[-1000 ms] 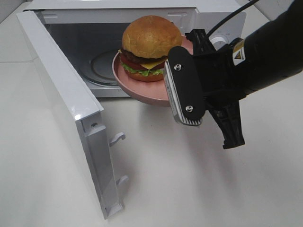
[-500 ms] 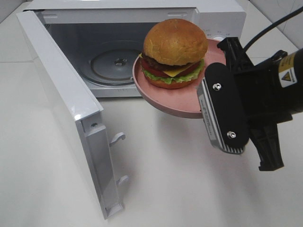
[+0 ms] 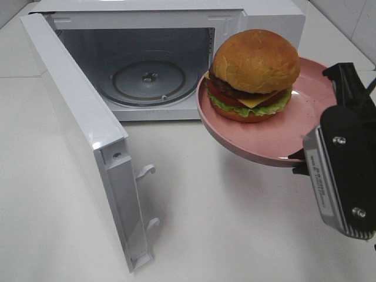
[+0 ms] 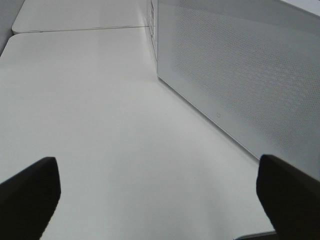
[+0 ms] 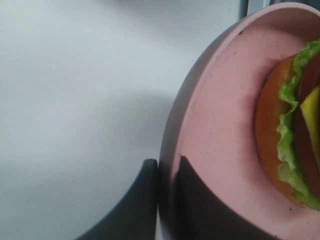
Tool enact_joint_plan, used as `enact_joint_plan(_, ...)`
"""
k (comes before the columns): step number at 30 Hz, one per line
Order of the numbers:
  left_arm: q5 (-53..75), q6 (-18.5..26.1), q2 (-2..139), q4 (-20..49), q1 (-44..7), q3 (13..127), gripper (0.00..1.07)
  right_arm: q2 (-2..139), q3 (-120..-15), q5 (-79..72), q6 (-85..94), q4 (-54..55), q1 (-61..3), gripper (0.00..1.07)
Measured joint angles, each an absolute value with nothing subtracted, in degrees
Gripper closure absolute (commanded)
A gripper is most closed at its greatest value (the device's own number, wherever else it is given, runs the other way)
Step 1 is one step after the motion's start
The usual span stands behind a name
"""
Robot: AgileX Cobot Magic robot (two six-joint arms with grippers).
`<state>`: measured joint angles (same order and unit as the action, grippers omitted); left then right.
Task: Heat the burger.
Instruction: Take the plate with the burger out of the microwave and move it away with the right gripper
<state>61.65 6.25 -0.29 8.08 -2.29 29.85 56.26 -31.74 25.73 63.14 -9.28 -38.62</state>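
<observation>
The right claw (image 5: 167, 200) pinches the rim of the pink plate (image 3: 264, 144); the burger (image 3: 254, 75) sits on the plate's far side, away from the claw.

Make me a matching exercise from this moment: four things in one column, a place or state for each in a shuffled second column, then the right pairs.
Things:
1. burger
2. pink plate
3. microwave door
4. glass turntable

Places or states:
A. swung wide open
B. bare, inside the microwave
C. pinched at its rim by the right gripper, held above the table
D. sitting on the plate

Pairs: 1-D, 2-C, 3-A, 4-B
</observation>
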Motion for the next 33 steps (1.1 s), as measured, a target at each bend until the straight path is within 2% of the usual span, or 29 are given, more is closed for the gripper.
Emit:
enact_joint_plan(15, 61.65, 6.25, -0.29, 8.08, -2.29, 29.85, 0.04, 48.36, -26.99, 28.88, 50.94, -15.18, -37.53, 1.04)
enact_joint_plan(17, 61.65, 6.25, -0.29, 8.08, -2.29, 29.85, 0.04, 48.24, -26.41, 29.85, 48.01, -17.25, -34.78, 1.03)
enact_joint_plan(26, 61.65, 6.25, -0.29, 8.08, -2.29, 29.85, 0.04, 48.24, -25.95, 32.95, 40.22, -22.75, -30.48, 1.03)
enact_joint_plan(33, 61.65, 6.25, -0.29, 8.08, -2.29, 29.85, 0.04, 48.24, -25.95, 35.87, 23.66, -31.23, -24.87, 1.02)
